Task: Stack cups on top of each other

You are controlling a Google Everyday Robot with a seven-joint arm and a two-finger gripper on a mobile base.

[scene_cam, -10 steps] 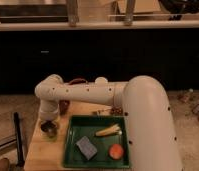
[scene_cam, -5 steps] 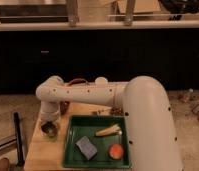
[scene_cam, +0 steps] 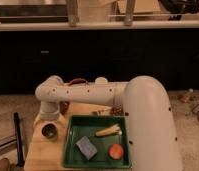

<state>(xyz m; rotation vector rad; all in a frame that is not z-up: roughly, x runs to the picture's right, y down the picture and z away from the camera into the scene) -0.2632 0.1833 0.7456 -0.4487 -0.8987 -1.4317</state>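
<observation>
A pale wooden tabletop (scene_cam: 48,152) stands on speckled flooring before a long run of dark cabinets, under a bright counter edge with upright posts; a rectangular green plastic tray (scene_cam: 73,150) lies on the wood, holding a grey block (scene_cam: 86,147), a yellowish elongated item (scene_cam: 107,131) and an orange-red round piece (scene_cam: 116,150); a dark brown-grey round cup with a greyish inside (scene_cam: 50,132) sits on the table just left of the tray; the white robot arm (scene_cam: 88,92) bends down over it, its gripper (scene_cam: 49,120) directly above the cup; the fingers are open; a black upright bar (scene_cam: 18,137) stands at the table's left edge.
</observation>
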